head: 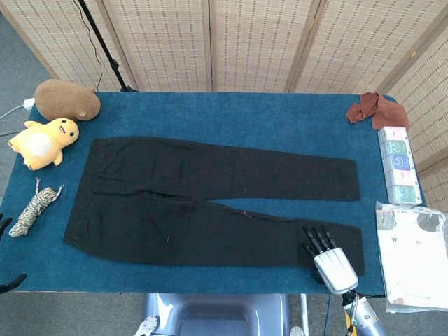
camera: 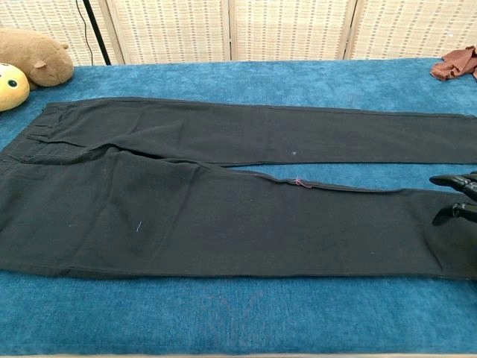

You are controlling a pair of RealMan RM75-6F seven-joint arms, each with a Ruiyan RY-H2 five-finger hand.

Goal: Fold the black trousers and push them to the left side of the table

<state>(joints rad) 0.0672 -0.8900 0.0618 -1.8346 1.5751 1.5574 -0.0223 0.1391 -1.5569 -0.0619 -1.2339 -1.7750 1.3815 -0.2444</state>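
Observation:
The black trousers [head: 203, 203] lie flat on the blue table [head: 280, 122], waist to the left and both legs running right; they fill most of the chest view as trousers [camera: 223, 201]. My right hand [head: 327, 257] hovers at the near leg's cuff end, its dark fingers [head: 315, 240] straight and apart over the cloth, holding nothing. In the chest view its fingertips [camera: 456, 195] show at the right edge above that leg. Of my left hand [head: 10, 283] only dark tips show at the far left edge, off the trousers.
A brown plush [head: 66, 99], a yellow duck plush [head: 43, 141] and a rope bundle [head: 33, 208] sit along the table's left side. At the right are a brown rag [head: 371, 109], a row of small boxes [head: 397, 165] and a plastic packet [head: 414, 253].

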